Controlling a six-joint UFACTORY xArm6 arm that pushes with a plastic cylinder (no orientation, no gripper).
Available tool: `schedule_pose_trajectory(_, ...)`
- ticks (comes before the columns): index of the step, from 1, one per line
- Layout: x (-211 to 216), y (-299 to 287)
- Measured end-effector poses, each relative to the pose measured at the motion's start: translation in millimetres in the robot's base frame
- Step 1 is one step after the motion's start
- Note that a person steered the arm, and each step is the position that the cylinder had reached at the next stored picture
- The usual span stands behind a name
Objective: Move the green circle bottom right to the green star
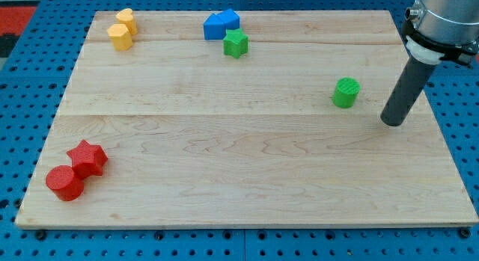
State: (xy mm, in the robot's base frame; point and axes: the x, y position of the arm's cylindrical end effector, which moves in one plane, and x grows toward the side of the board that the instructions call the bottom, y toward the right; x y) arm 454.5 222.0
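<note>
The green circle (346, 93) stands on the wooden board at the view's right, above mid height. The green star (235, 43) sits near the view's top centre, just below the blue blocks. My tip (391, 122) rests on the board to the right of the green circle and slightly below it, with a gap between them. The dark rod rises from the tip toward the view's upper right.
Two blue blocks (221, 25) touch each other at the view's top centre. Two yellow blocks (121, 31) sit at the top left. A red star (87, 157) and a red circle (64, 182) sit at the bottom left. The board's right edge (441, 134) is close to my tip.
</note>
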Motion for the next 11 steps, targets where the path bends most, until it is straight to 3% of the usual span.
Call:
schedule_pose_trajectory(1,-35.1,-20.6)
schedule_pose_trajectory(4,-51.3,-129.1)
schedule_pose_trajectory(11,-124.2,-181.3)
